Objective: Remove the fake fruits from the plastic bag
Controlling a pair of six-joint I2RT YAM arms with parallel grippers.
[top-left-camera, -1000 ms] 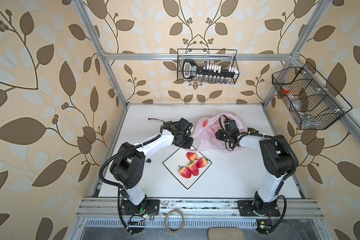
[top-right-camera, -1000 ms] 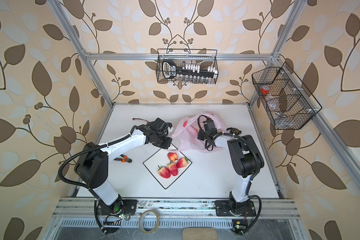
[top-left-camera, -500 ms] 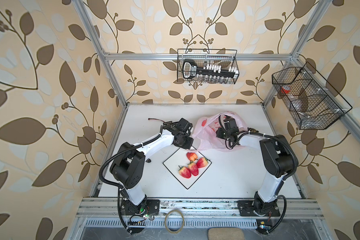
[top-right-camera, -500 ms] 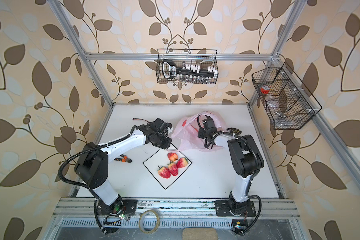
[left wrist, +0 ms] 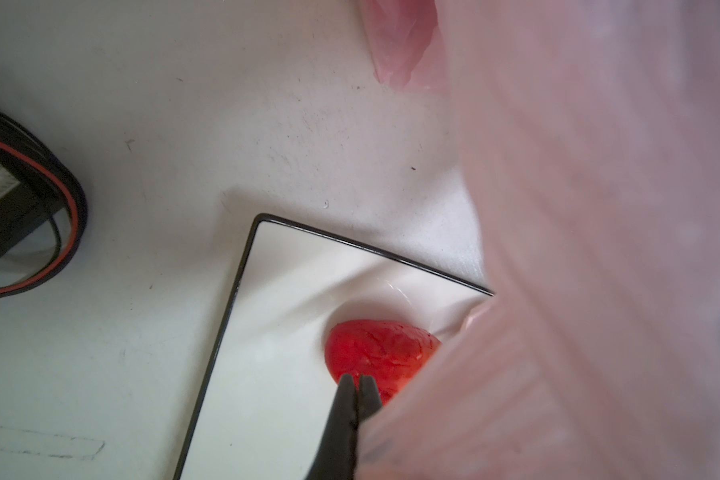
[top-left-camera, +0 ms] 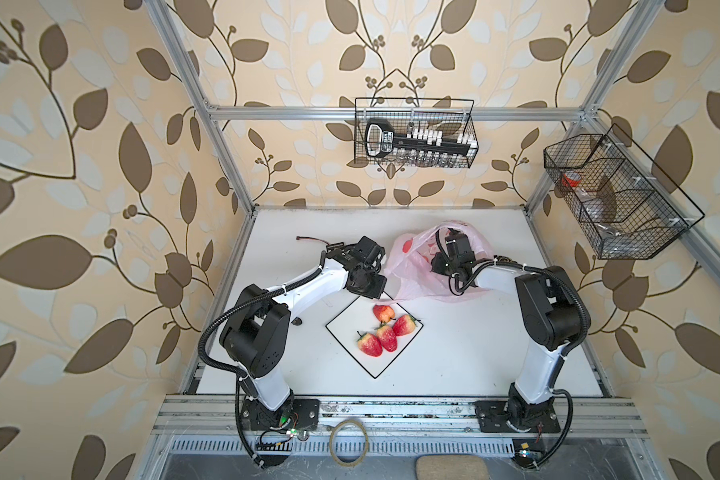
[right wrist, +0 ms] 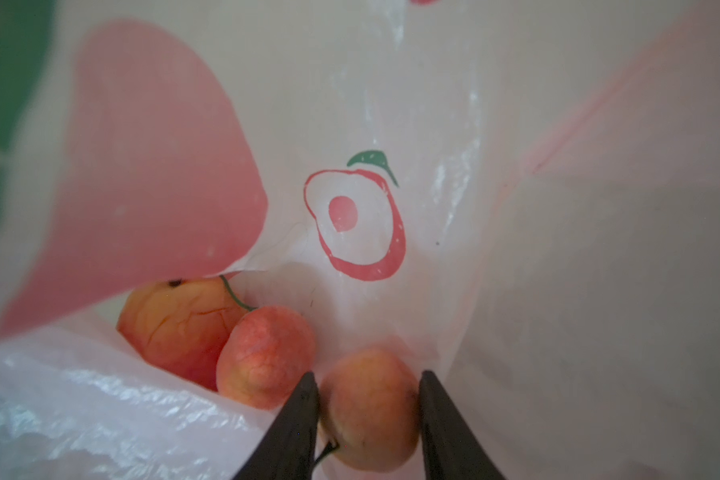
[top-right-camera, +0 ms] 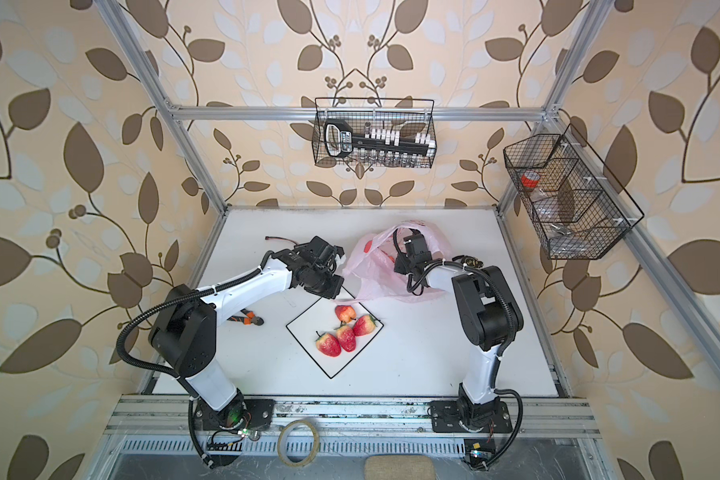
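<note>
Several red-and-yellow fake fruits (top-left-camera: 387, 337) (top-right-camera: 346, 337) lie on the white square plate (top-left-camera: 375, 365) (top-right-camera: 329, 365). The pink plastic bag (top-left-camera: 408, 282) (top-right-camera: 371, 278) stands open behind it. My left gripper (top-left-camera: 380, 291) (left wrist: 356, 380) is shut on the bag's near edge, over the plate corner and one red fruit (left wrist: 381, 353). My right gripper (top-left-camera: 441, 266) (right wrist: 368, 374) is inside the bag. It is part open around a pinkish-orange ball fruit (right wrist: 368, 411), one finger on each side. A second ball (right wrist: 267, 357) and a larger fruit (right wrist: 175, 324) lie beside it.
Orange-handled pliers (top-right-camera: 248, 319) lie left of the plate, under the left arm. A thin cable (top-left-camera: 312, 240) lies at the back left. Wire baskets (top-left-camera: 414, 133) (top-left-camera: 616, 195) hang on the back and right walls. A tape ring (top-left-camera: 348, 440) lies on the front rail.
My right gripper has shifted slightly inside the bag. The left arm and the fruits on the plate have not moved.
</note>
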